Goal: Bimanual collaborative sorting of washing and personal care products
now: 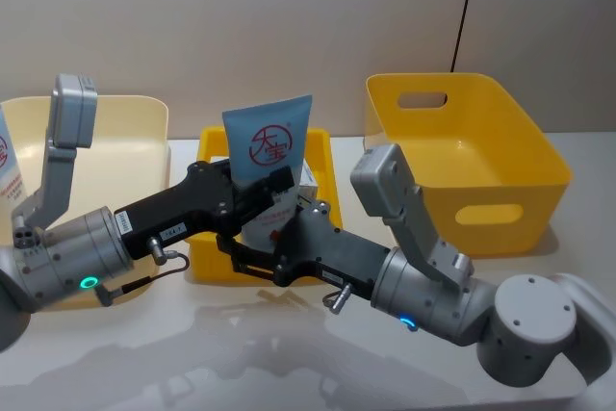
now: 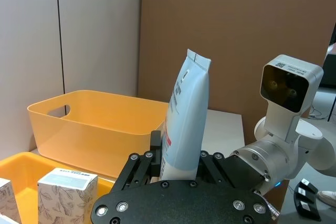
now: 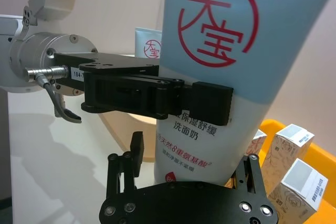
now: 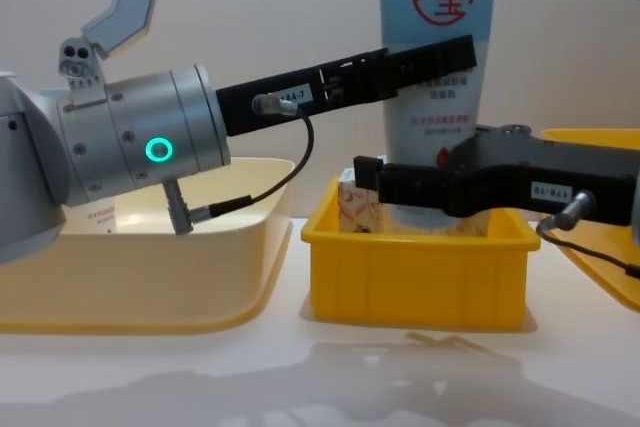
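Right claw point(image 3: 194, 156) brackets the lower end of the upright pale-blue tube point(image 1: 269, 137), grip not determinable; left claw point(image 2: 179, 150) clamped on it higher up, over the small yellow bin point(image 4: 415, 277). Right wrist view shows white cartons point(image 3: 289, 140) in that bin; chest view hides most of them.

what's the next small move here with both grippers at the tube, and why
Probably close the right gripper on the tube's lower end, so the left can let go. The left gripper is shut on the tube over the small yellow bin, while the right one stands open around its base; another tube sits in the pale bin, but the large yellow bin is likely this one's destination.
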